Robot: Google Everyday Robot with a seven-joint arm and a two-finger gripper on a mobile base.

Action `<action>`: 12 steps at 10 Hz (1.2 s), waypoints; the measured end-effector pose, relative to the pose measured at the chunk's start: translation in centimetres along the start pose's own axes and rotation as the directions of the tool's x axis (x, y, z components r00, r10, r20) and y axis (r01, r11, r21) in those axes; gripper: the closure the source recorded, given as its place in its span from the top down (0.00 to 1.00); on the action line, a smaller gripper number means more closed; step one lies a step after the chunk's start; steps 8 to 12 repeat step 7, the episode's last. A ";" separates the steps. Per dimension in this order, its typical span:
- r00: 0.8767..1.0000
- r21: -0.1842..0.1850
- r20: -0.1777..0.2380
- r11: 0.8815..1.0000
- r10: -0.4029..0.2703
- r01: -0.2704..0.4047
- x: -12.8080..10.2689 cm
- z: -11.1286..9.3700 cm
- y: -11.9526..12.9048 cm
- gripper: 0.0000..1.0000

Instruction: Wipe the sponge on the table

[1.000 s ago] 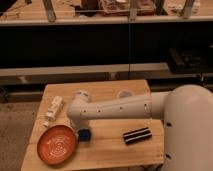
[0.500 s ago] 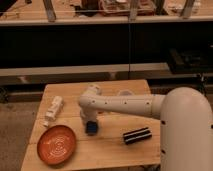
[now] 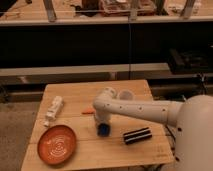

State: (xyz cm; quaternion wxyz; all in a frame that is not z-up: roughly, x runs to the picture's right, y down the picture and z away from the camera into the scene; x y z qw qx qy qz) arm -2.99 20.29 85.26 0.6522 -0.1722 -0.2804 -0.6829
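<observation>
Your arm is reaching leftward across the tabletop [image 3: 70,96], its wrist bending down and setting the tool at the sponge [image 3: 103,131] near the middle. You cannot tell whether it is pinching. Since half a second ago, both are sliding rightward, from the orange plate [image 3: 56,144] toward the striped black block [image 3: 137,135]. Dark shelving is standing behind.
</observation>
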 end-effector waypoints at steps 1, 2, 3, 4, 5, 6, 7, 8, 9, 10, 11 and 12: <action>1.000 -0.002 -0.002 1.000 0.000 0.000 -0.1 0.0 0.1 0.00; 1.000 -0.002 0.001 1.000 0.009 -0.009 -0.5 -0.1 0.3 0.00; 1.000 -0.004 -0.005 1.000 0.006 -0.006 -0.4 -0.1 0.3 0.00; 1.000 -0.013 -0.005 1.000 0.005 -0.005 -0.7 -0.1 0.3 0.00; 1.000 -0.029 0.001 0.999 0.020 -0.020 -1.8 0.0 0.9 0.00; 0.999 -0.043 0.008 0.998 0.035 -0.034 -3.0 0.0 1.9 0.00; 0.998 -0.050 0.014 0.997 0.054 -0.054 -3.7 -0.1 2.6 0.00; 0.998 -0.050 0.014 0.997 0.054 -0.054 -3.7 -0.1 2.6 0.00; 0.998 -0.050 0.014 0.997 0.054 -0.054 -3.7 -0.1 2.6 0.00; 0.998 -0.050 0.014 0.997 0.054 -0.054 -3.7 -0.1 2.6 0.00; 0.998 -0.050 0.014 0.997 0.054 -0.054 -3.7 -0.1 2.6 0.00; 0.998 -0.050 0.014 0.997 0.054 -0.054 -3.7 -0.1 2.6 0.00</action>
